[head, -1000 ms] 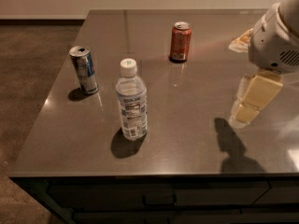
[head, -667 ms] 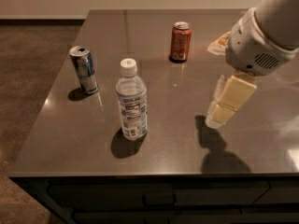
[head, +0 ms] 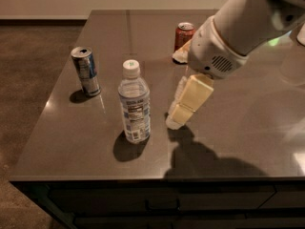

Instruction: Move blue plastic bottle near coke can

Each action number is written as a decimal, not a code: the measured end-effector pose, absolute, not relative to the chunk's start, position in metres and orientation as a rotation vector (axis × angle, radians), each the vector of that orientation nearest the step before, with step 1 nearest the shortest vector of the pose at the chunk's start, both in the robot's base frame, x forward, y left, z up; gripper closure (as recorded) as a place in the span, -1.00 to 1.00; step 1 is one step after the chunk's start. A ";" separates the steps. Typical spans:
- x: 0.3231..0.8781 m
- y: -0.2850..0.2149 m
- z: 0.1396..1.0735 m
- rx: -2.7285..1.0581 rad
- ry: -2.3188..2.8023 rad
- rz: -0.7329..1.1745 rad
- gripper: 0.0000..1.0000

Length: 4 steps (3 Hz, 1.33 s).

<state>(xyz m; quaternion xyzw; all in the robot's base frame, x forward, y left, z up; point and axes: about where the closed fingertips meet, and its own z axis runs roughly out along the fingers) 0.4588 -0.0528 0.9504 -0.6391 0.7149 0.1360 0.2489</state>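
We put the claw (head: 175, 120), wide open, just right of the upright blue plastic bottle (head: 134, 104) mid-surface (head: 248, 128), coke can (head: 184, 35) well behind; a sideways clip could topple the tall bottle.

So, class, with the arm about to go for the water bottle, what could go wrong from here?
1. The end effector hangs low over the table, just right of the blue plastic bottle in the camera view. The bottle stands tall and upright, so a sideways bump could tip it.
2. The arm's bulky wrist sits in front of the coke can, partly hiding it, so a swing might knock it.
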 end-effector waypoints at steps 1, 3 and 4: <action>0.459 -0.021 0.944 -1.739 1.904 0.480 -1.00; 0.447 0.022 0.934 -1.756 1.812 0.632 -1.00; 0.447 0.034 0.931 -1.754 1.804 0.673 -0.67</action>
